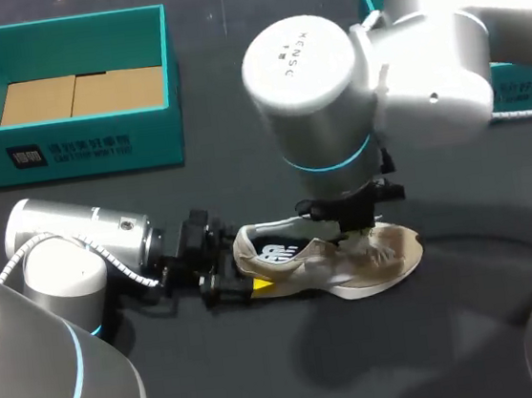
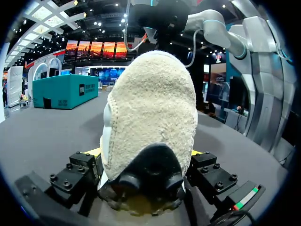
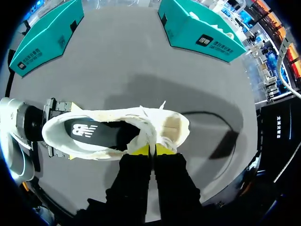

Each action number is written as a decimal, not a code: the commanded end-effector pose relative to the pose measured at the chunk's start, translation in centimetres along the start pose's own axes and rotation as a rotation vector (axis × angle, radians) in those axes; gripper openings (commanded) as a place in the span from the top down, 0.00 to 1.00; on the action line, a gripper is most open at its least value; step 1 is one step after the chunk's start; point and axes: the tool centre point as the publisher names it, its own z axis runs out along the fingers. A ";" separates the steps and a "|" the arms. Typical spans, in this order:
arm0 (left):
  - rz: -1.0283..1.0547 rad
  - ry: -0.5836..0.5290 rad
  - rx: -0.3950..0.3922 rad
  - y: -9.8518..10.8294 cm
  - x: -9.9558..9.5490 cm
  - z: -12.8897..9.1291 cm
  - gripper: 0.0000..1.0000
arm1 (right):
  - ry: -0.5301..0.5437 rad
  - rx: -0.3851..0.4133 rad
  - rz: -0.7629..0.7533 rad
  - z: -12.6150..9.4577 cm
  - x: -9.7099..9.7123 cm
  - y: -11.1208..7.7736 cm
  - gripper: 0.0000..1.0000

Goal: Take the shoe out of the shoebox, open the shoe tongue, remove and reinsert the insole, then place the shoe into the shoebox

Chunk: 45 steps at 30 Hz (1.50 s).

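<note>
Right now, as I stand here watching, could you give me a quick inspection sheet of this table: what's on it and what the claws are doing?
Surface: dark table, with the shoe lying on it, outside any box.
Job's things: beige shoe in the middle, dark insole inside; open teal shoebox far left, cardboard in it.
Clutter: second teal box far right, partly behind the right arm.
Grippers: left gripper shut on the shoe's heel; right gripper shut on its upper by the laces.
Cables: white coiled cable on the left arm; another by the second box.
Surroundings: nothing seen reaching over the table.
</note>
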 end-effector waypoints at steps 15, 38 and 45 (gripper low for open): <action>0.001 -0.001 -0.001 0.5 0.2 -0.3 1.00 | 0.107 -0.011 0.329 0.2 -1.1 -0.5 1.00; 0.001 -0.001 -0.001 0.5 0.2 -0.3 1.00 | 0.051 0.051 0.308 3.2 -3.3 0.2 1.00; 0.001 -0.001 -0.001 0.5 0.2 -0.3 1.00 | 0.005 0.073 0.311 4.7 -3.6 0.2 1.00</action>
